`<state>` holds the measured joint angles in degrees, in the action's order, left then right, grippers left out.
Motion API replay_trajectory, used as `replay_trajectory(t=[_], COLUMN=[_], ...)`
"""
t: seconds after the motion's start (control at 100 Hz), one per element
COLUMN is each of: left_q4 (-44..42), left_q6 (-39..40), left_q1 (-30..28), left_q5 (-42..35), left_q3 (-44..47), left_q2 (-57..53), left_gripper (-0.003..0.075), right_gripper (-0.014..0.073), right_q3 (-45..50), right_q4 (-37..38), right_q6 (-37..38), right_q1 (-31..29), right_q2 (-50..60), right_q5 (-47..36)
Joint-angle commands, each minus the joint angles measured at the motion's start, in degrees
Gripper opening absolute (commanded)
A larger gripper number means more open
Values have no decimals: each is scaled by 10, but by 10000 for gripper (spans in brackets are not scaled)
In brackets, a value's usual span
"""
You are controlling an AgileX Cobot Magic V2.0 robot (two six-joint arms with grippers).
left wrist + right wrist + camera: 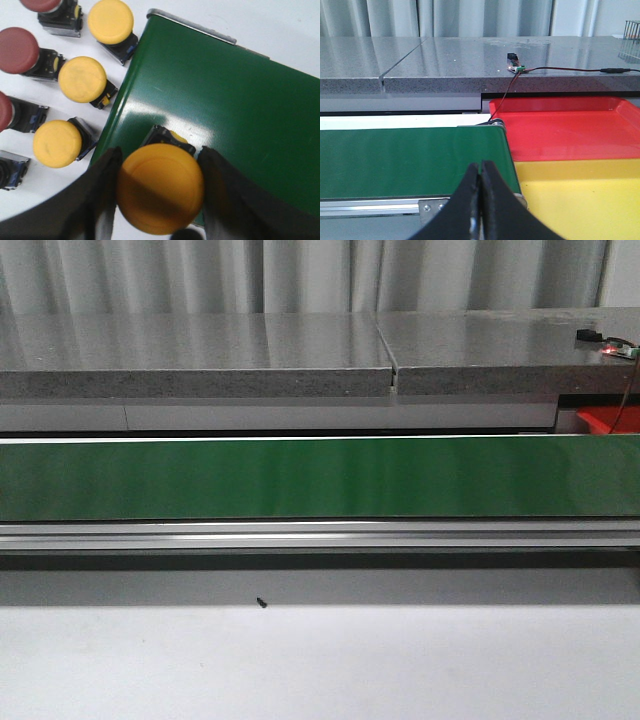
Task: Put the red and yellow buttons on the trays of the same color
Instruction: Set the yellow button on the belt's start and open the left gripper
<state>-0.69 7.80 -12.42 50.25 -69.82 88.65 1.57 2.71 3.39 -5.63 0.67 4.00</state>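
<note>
Button (160, 189), round yellow domed cap on a black body, sits clamped between the left gripper's (159, 200) dark fingers over the glossy green belt (240, 110). Right gripper (481, 200) pinched closed on nothing, near smooth red tray (570, 130) and yellow tray (580, 195).

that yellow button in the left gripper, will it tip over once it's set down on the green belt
Probably somewhat tippy: the yellow button has a wide domed cap over a narrower dark base, so it looks top-heavy. It seems rigid, since the left gripper fingers flank the cap without visibly deforming it. The smooth round cap may slip. The loose buttons beside the green belt appear upright on their bases.
</note>
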Motion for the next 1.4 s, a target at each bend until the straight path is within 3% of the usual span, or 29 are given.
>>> replay_trajectory(t=[0.0, 0.33, 0.4, 0.53, 0.58, 1.04, 1.39], left_q4=[7, 7, 22, 53, 59, 47, 43], left_q6=[-2, -26, -46, -59, -59, -58, -62], left_q1=[7, 7, 7, 7, 8, 8, -71], left_q5=[-24, -22, -22, -15, -15, -8, 34], left_q3=[-29, -37, -37, -45, -48, -59, -56], left_q2=[0, 32, 32, 32, 30, -38, -55], left_gripper=[239, 260, 343, 592, 632, 628, 628], right_gripper=[-59, -59, -59, -59, -59, -59, -59], right_q3=[-8, -8, -8, -8, -8, -8, -8], right_q4=[1, 1, 1, 1, 1, 1, 1], right_q6=[-6, -6, -6, -6, -6, -6, -6], right_q1=[-1, -1, -1, -1, -1, -1, -1], right_q2=[11, 11, 11, 11, 11, 11, 11], right_q5=[-45, -45, -45, -45, -45, -45, -45])
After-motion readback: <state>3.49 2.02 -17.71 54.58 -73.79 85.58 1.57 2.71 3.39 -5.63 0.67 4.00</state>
